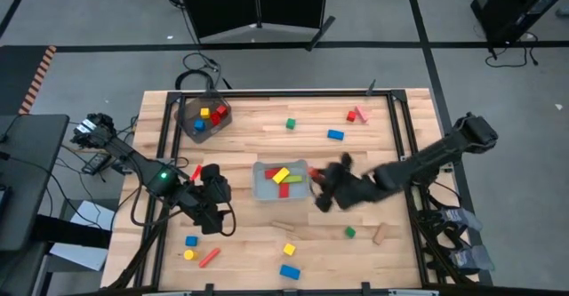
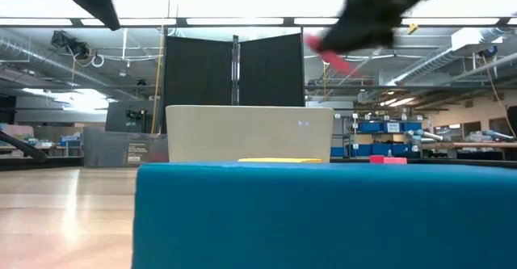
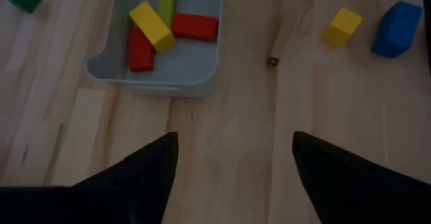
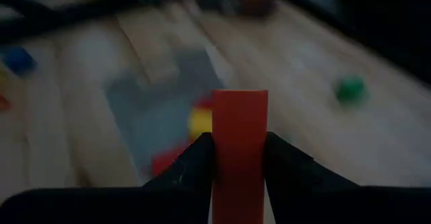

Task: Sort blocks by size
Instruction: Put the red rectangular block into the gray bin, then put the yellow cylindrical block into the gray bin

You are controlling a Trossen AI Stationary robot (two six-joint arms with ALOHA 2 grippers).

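Note:
My right gripper is shut on a red bar and hangs over the table just right of the clear tray. In the tray lie a yellow bar, two red bars and a green one. Left of the tray, above bare wood, my left gripper stands open with nothing between its fingers. The dark bowl at the far left holds several small blocks. Other blocks lie scattered on the table. My right gripper pinches the red bar's two long sides between its two fingers. The bar runs along the fingers and sticks out past their tips. In the low view the bar is tilted and lifted well clear of the table.
Loose on the table are a green cube, a blue block and a pink piece at the far side, and a green cube, a yellow cube, blue blocks and a red bar near the front.

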